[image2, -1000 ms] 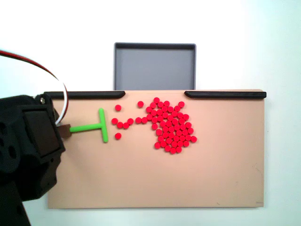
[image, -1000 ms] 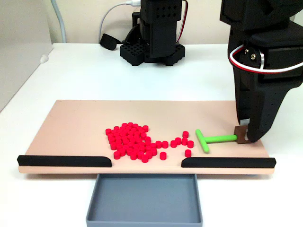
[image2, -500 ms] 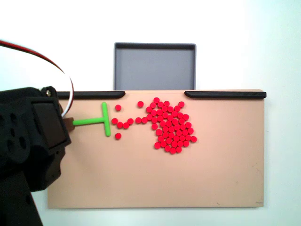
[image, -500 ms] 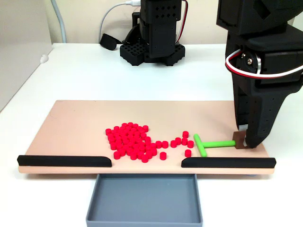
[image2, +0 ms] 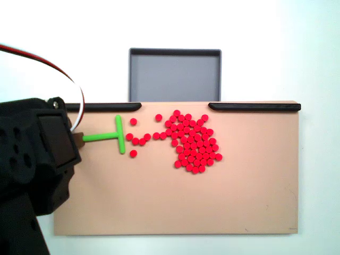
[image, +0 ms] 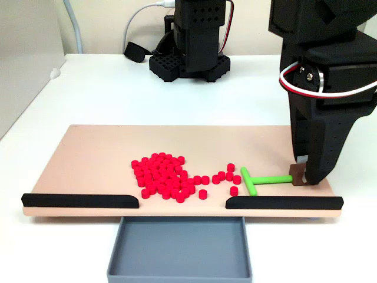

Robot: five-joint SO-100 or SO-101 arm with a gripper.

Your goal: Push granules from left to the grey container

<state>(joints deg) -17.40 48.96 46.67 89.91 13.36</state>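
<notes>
the hand point(image: 303, 175) grips the green t-shaped stick point(image: 262, 178) by its brown end, crossbar facing the granules point(image: 165, 175) on the board, ready to sweep them toward the grey container point(image: 179, 271) below the gap.

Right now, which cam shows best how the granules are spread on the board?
The top-down fixed view: the granules show as one dense cluster plus separate strays near the green T-stick. In the low front fixed view the granules overlap, hiding the gaps.
</notes>
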